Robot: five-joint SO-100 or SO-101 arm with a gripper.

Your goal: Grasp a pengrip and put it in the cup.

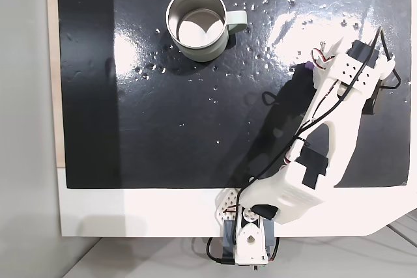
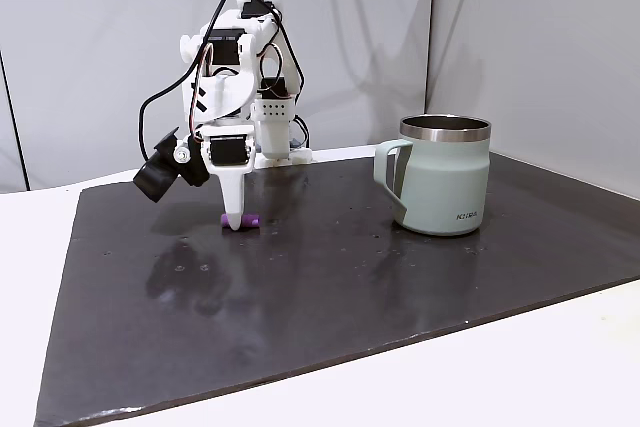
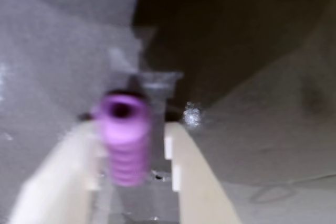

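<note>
- Pincer [image 2: 236, 219] is seen tip-down on the dark mat [image 2: 300, 287] in the side-on fixed view, at the left of the picture, fingers spread a bit with nothing clamped yet.
- Right at the fingertips, the pengrip [image 2: 249, 219] is found lying flat on the mat, poking out just to the right of the tip in that view.
- In the wrist view, the pengrip [image 3: 123, 137] is framed between the two pale fingers [image 3: 184, 171]: the left one looks to be touching or nearly touching it, while a small gap is left on the right side. So it's bracketed, not gripped.
- Its long axis is lined up along the fingers, running away from the camera, so the squeeze would be made across the narrow ribbed body, which looks like the right way round, honestly.
- Looks-wise: purple, short, chubby, ribbed along its length, with an open hollow end turned toward the far side. It's probably squishy, so some give should be expected when it's pinched.
- In the top-down fixed view, only a sliver of purple [image 1: 307, 66] can be made out at the arm's [image 1: 326, 128] left edge.
- Further right in the side-on view, the cup [image 2: 440, 177] is parked upright, well apart from the pincer, handle turned toward the arm, and it is empty as far as the top-down view [image 1: 197, 24] shows.
</note>
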